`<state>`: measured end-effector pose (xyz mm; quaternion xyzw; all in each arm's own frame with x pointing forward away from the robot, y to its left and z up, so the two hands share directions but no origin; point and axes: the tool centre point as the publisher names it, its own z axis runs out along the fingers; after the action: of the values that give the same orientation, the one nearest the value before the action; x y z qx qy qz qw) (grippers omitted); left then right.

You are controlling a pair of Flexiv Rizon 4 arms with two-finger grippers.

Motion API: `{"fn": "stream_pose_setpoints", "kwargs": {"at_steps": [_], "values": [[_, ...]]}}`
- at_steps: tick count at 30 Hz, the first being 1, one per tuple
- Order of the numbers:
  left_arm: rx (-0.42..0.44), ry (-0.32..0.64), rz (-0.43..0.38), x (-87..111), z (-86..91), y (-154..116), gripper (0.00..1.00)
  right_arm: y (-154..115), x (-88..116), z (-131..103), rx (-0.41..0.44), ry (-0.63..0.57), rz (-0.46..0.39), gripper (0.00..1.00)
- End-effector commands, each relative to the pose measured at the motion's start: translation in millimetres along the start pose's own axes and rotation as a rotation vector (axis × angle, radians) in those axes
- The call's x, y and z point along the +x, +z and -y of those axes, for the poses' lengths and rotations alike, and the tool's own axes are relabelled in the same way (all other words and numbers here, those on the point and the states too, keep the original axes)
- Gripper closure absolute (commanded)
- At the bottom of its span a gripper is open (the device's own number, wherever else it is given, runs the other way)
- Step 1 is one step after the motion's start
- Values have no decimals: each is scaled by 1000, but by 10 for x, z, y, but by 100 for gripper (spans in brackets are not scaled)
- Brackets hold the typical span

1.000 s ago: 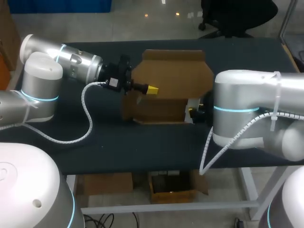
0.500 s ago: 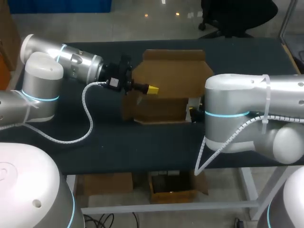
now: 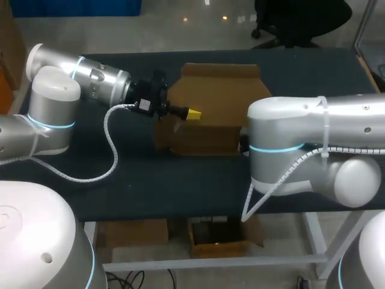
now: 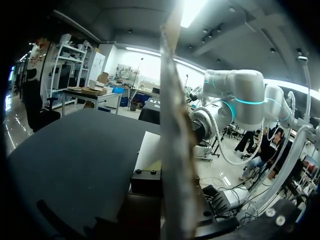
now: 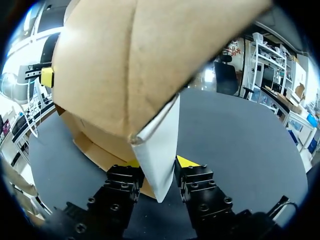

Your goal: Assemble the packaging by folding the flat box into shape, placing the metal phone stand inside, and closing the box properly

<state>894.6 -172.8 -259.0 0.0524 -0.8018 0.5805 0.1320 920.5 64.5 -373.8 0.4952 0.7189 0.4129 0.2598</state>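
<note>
The brown cardboard box (image 3: 216, 99) stands partly folded in the middle of the dark table. My left gripper (image 3: 194, 113) is shut on the box's left panel. In the left wrist view that panel shows as a cardboard edge (image 4: 172, 125) running straight out from the gripper. My right arm (image 3: 301, 138) covers the box's right end and hides its own gripper in the head view. In the right wrist view my right gripper (image 5: 159, 162) is open, and a white-faced flap (image 5: 157, 145) of the box (image 5: 130, 65) hangs between its fingers. No phone stand is in sight.
The dark table (image 3: 150, 180) has bare surface in front of the box and to its left, under my left arm's white cable (image 3: 111, 150). The table's front edge runs just below my right arm.
My right arm has moved left, closer over the box's right end, and its fingers have narrowed slightly around the flap. The left arm and the rest of the box have kept still, but the box's right end flap has moved with my right gripper.
</note>
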Motion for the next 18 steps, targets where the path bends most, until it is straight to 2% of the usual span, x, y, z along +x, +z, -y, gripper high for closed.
{"fn": "stream_pose_setpoints", "kwargs": {"at_steps": [1, 10, 15, 18], "values": [[-1, 0, -2, -6, -33, 14, 100, 31, 38, 11, -4, 1, 87, 65], [-1, 0, -2, -6, -33, 14, 100, -44, 66, 29, -11, 4, 89, 67], [-1, 0, -2, -6, -33, 14, 100, -93, 92, 50, -12, 10, 94, 74], [-1, 0, -2, -6, -33, 14, 100, -120, 103, 70, -9, 16, 102, 75]]}}
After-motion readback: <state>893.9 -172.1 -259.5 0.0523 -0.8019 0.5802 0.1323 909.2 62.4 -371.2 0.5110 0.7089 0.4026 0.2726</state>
